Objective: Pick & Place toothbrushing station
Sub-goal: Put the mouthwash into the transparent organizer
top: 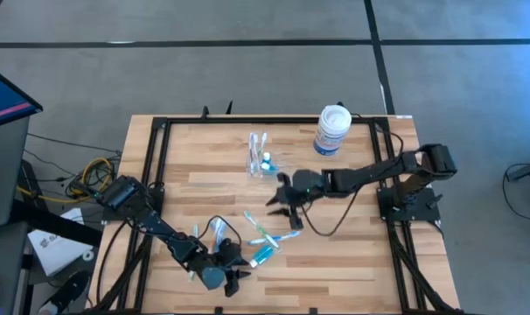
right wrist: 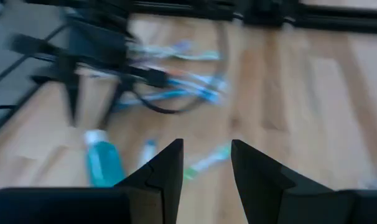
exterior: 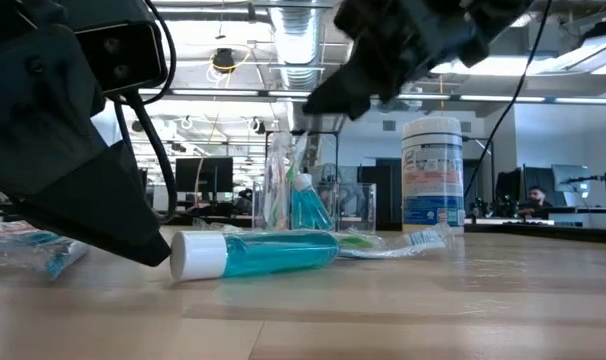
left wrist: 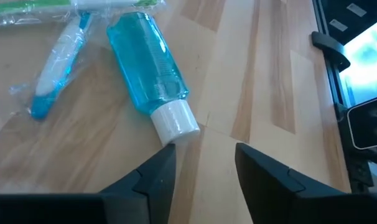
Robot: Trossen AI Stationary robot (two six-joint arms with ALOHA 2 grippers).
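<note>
- Our right gripper (top: 281, 206) hangs above the middle of the table (top: 352, 254), fingers spread apart and holding nothing; its wrist view shows the two dark fingers (right wrist: 160, 171) with a toothbrush on the wood between them.
- Our left gripper (top: 234, 278) sits low near the front edge of the table, fingers likewise parted and empty, as its wrist view shows (left wrist: 201, 177).
- Just ahead of the left gripper lies a bottle of blue liquid (left wrist: 148, 62) with a white cap, on its side, the cap end pointing toward the fingers.
- Beside that bottle we see a wrapped toothbrush (left wrist: 55, 68) with a blue and white handle, lying flat on the wood.
- More wrapped brushes (top: 263, 232) are scattered between the two grippers, and a black cable (top: 322, 229) loops across the wood below the right gripper.
- The toothbrushing station (top: 260, 160) stands upright toward the back of the table, left of the white jar (top: 332, 129) and apart from both grippers.
- From the low view it looks to hold brushes and a small blue tube (exterior: 305, 205), though the clear walls make the compartments hard to separate.
</note>
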